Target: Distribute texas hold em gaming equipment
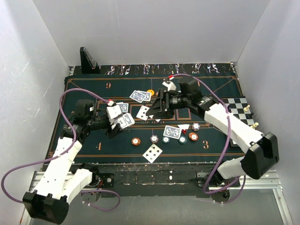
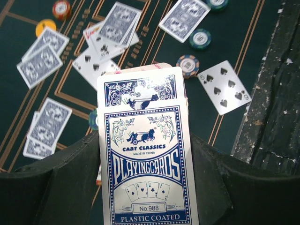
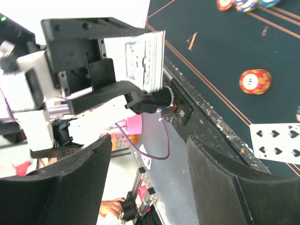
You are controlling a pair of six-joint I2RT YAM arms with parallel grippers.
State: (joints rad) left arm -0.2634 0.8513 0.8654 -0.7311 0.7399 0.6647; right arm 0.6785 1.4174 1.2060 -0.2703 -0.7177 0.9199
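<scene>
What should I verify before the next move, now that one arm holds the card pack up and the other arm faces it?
1. The left gripper holds the card pack between both fingers: ok.
2. A blue-backed card sticks out above the pack, free to be picked: ok.
3. The right gripper is open and empty: ok.
4. The right gripper is at the pack: not ok. In the right wrist view the pack is well apart from the fingers.
5. Enough cards remain in the pack: cannot tell.
</scene>
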